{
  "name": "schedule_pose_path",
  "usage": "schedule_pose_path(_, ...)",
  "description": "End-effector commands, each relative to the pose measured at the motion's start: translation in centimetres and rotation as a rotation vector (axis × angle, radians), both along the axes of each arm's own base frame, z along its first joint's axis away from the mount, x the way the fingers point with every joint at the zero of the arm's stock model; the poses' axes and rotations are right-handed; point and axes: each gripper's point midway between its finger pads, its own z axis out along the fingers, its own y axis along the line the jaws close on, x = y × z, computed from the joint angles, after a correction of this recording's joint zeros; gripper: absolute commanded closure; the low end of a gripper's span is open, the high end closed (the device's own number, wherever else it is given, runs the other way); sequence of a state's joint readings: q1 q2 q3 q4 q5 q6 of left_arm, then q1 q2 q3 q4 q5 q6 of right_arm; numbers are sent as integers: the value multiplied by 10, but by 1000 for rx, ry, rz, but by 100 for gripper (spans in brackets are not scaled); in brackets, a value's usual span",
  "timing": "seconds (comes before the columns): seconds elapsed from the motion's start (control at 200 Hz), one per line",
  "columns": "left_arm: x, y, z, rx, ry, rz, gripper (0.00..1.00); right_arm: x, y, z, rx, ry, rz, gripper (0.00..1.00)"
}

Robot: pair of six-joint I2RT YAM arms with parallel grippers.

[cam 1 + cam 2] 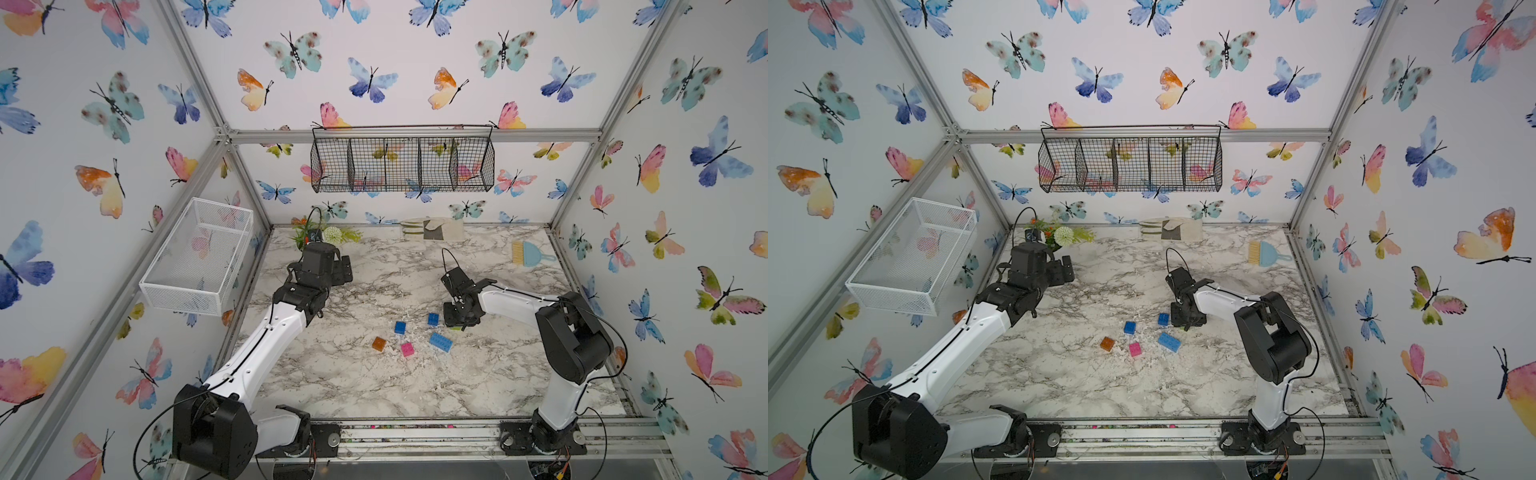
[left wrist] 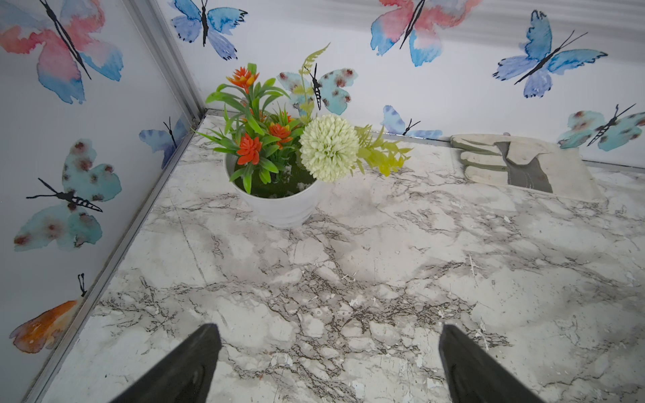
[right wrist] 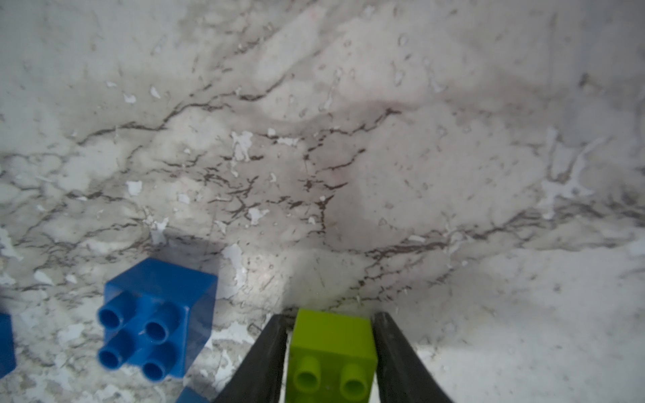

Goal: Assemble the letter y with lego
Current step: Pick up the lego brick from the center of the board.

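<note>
Lego lies unjoined near the right gripper, whose jaws clamp the lime green brick by its smooth sides, studs up, likely so it can press straight down. A blue square sits just beside. The left gripper gapes empty, well away.

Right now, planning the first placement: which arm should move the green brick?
Right: the right gripper grips the lime green brick; the left gripper hangs open, far off by the flowerpot.
</note>
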State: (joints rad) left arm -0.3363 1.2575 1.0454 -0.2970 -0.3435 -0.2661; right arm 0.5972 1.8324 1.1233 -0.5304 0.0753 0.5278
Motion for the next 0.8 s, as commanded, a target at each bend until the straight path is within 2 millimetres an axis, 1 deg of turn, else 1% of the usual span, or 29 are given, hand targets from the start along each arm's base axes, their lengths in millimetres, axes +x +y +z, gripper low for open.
schedule_pose_path(0.0, -3, 3, 10, 14, -22, 14, 2, -10, -7, -2, -36, 35, -7, 55)
schedule_pose_path(0.13, -3, 4, 9, 19, -21, 19, 2, -11, -7, -4, -37, 39, -4, 60)
schedule_pose_path(0.215, -3, 5, 9, 24, -20, 23, 2, -13, -7, -5, -37, 45, -1, 70)
schedule_pose_path(0.27, -3, 4, 8, 27, -19, 21, 2, -13, -6, -5, -31, 42, 0, 78)
schedule_pose_path(0.34, -2, 4, 6, 27, -13, 18, 2, -9, -4, 0, -20, 20, 10, 79)
schedule_pose_path(0.39, -2, 3, 6, 29, -12, 16, 2, -3, 0, 10, -12, -17, 29, 78)
schedule_pose_path(0.45, -2, 1, 4, 29, -6, 5, 2, 7, 7, 26, -9, -75, 97, 77)
schedule_pose_path(0.521, -1, 0, 3, 27, -3, -2, 2, 14, 19, 46, -5, -117, 222, 77)
schedule_pose_path(0.581, -1, 0, 0, 28, 3, -2, 2, 17, 32, 61, 25, -151, 335, 80)
schedule_pose_path(0.636, 0, -1, -3, 32, 13, -2, 2, 17, 46, 70, 68, -176, 441, 81)
schedule_pose_path(0.661, 1, -1, -4, 32, 18, -1, 2, 16, 51, 72, 83, -176, 473, 82)
schedule_pose_path(0.711, 1, -2, -6, 30, 30, -1, 2, 14, 57, 74, 96, -167, 533, 87)
schedule_pose_path(0.746, 2, -3, -7, 28, 37, -2, 1, 9, 65, 73, 115, -149, 589, 88)
schedule_pose_path(0.796, 2, -3, -10, 25, 48, -2, 2, 6, 67, 69, 92, -128, 626, 92)
